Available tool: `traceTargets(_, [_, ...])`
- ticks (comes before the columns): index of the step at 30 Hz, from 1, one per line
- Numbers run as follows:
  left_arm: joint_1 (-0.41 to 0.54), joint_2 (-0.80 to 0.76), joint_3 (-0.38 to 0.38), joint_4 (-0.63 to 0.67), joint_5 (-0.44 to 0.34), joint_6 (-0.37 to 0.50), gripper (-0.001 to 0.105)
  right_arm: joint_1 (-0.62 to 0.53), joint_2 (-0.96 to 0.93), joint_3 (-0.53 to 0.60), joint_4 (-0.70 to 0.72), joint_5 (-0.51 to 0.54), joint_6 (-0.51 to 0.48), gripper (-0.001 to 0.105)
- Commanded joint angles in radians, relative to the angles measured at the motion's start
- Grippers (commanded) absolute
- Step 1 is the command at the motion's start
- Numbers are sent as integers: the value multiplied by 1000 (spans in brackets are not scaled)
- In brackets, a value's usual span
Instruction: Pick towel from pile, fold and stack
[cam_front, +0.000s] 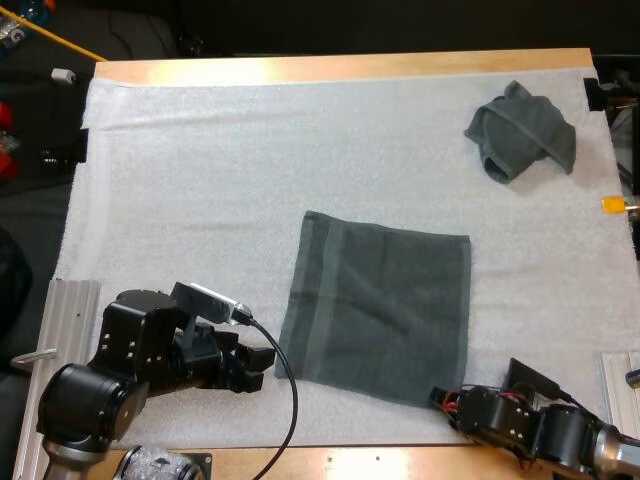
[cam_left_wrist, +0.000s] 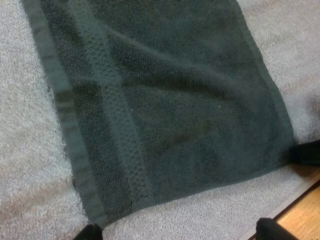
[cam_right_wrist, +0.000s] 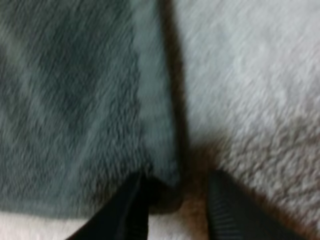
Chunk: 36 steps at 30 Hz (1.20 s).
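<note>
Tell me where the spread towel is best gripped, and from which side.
Grip the spread towel at its two near corners, coming from the near edge: it lies flat, and those corners lie nearest the left gripper and right gripper.

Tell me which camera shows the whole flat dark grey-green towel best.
The high view: the flat dark grey-green towel lies whole, all four edges visible. The left wrist view shows most of it; the right wrist view, one corner.

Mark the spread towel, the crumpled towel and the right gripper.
spread towel (cam_front: 380, 305), high view, centre of the cloth.
crumpled towel (cam_front: 522, 132), high view, middle of the bunch.
right gripper (cam_right_wrist: 177, 197), right wrist view, midway between its fingertips.
</note>
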Motion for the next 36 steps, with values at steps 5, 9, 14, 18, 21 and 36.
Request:
traceTargets(5, [0, -7, -2, 1, 13, -4, 60, -63, 4, 20, -81, -25, 4, 31])
traceTargets(9, [0, -7, -2, 1, 13, -2, 60, -81, 4, 20, -101, -46, 2, 31])
traceTargets(14, [0, -7, -2, 1, 13, -2, 60, -80, 24, 20, -99, -62, 2, 31])
traceTargets(18, [0, -7, -2, 1, 13, -2, 60, -80, 61, 20, -101, -80, 0, 22])
traceTargets(21, [0, -7, -2, 1, 13, -2, 60, -80, 70, 20, -101, -82, -22, 0])
traceTargets(36, [-18, 37, -2, -9, 13, 112, 60, -80, 72, -214, 224, 12, -381, 0])
